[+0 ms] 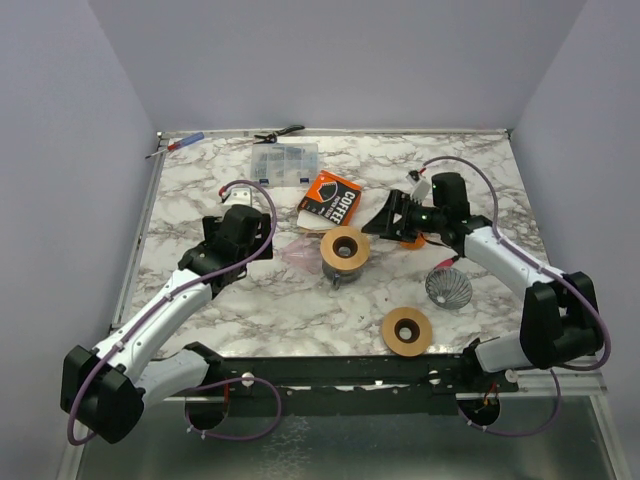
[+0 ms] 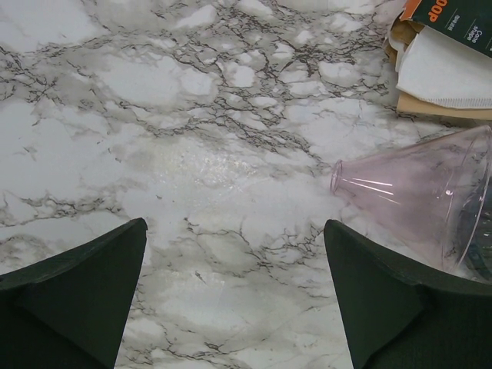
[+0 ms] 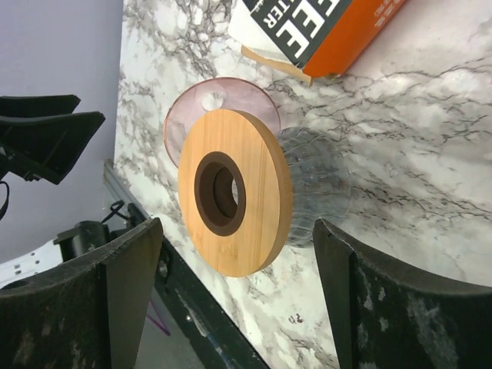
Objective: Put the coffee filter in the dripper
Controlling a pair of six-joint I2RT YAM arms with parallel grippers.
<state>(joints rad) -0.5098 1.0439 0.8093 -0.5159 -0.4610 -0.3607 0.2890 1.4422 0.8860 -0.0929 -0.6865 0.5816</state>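
Hovering by the dripper (image 1: pixel 344 250) with right gripper (image 3: pixel 238 296) and left gripper (image 2: pixel 234 288) both spread, empty; next needing a filter (image 2: pixel 446 73) pinched from the box (image 1: pixel 331 198) behind it.

Tabletop (image 1: pixel 250 300) is marble-print laminate, smooth with a soft sheen; the dripper (image 3: pixel 319 188) body is clear and ribbed, glass or plastic, can't tell; its wooden collar (image 3: pixel 265 177) is pale, smooth, matt; the pink cone (image 2: pixel 423 188) looks like glossy see-through plastic; filter box (image 1: pixel 331 197) is printed card, with white paper filters (image 2: pixel 450 73) poking out; wire cone (image 1: pixel 448 288) is metal mesh; right gripper (image 3: pixel 237 227) fingers (image 3: pixel 123 300) are dark, matt and scuffed; left gripper (image 2: pixel 234 231) fingers (image 2: pixel 77 300) matt, cleaner.
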